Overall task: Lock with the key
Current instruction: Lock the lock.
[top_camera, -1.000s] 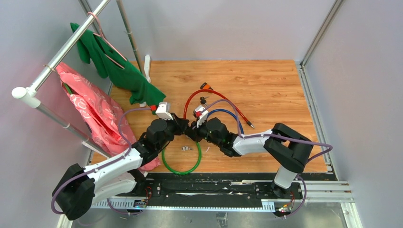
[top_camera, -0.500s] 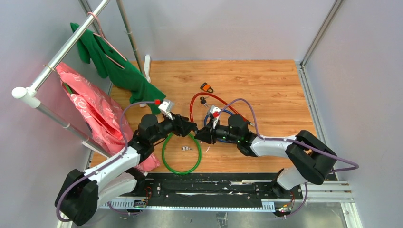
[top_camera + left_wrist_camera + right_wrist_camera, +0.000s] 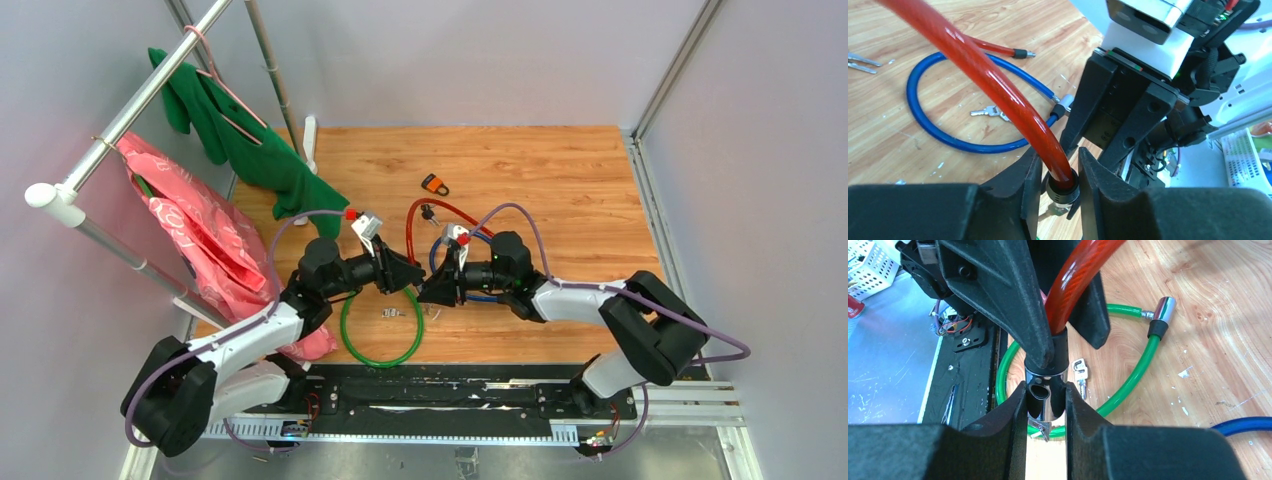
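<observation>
Both grippers meet over the table's middle on the red cable lock (image 3: 412, 222). My left gripper (image 3: 410, 277) (image 3: 1059, 165) is closing on the black collar (image 3: 1063, 189) at the red cable's end. Just beyond it, my right gripper (image 3: 426, 290) (image 3: 1045, 390) is shut on the lock's chrome barrel (image 3: 1045, 385), whose side hole faces the right wrist camera. A small silver key (image 3: 1040, 427) pokes out below the barrel. The cable's free pin end (image 3: 1020, 52) lies on the wood.
A green cable lock (image 3: 352, 335) (image 3: 1128, 382) lies under the grippers with loose keys (image 3: 390, 313) (image 3: 1079, 372) inside its loop. A blue cable lock (image 3: 923, 130) with keys (image 3: 990, 112) lies beside it. An orange-black padlock (image 3: 434, 184) sits farther back. A rack of garments (image 3: 240, 140) stands at the left.
Both wrists have shifted right and turned to face each other, and the right elbow swung outward. The red cable was drawn nearer, away from the orange-black padlock.
</observation>
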`<action>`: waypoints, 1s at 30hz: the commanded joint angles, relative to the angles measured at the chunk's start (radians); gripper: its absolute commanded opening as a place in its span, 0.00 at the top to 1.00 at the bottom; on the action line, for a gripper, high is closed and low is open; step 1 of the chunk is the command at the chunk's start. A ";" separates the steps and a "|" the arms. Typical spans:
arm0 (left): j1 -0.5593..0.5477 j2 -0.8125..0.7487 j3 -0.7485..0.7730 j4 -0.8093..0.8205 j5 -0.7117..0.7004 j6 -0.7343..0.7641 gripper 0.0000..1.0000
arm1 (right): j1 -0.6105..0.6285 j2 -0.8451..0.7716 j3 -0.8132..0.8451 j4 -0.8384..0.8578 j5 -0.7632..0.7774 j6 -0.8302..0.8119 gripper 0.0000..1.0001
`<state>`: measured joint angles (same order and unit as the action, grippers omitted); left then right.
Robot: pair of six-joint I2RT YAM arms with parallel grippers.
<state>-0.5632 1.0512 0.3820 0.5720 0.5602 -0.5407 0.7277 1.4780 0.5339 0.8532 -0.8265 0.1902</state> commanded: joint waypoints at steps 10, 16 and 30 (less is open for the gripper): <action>-0.035 0.016 0.015 0.049 -0.047 0.032 1.00 | -0.038 -0.053 0.049 -0.089 0.093 -0.075 0.71; -0.036 0.023 0.006 -0.008 -0.152 0.113 1.00 | -0.060 -0.210 0.164 -0.505 0.193 -0.234 0.44; -0.039 0.030 0.030 -0.008 -0.122 0.163 1.00 | -0.346 0.053 0.490 -0.841 0.701 -0.389 0.28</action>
<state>-0.5934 1.0855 0.3866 0.5213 0.4404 -0.4122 0.4240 1.3960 0.9344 0.1532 -0.2085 -0.1467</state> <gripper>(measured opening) 0.086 0.728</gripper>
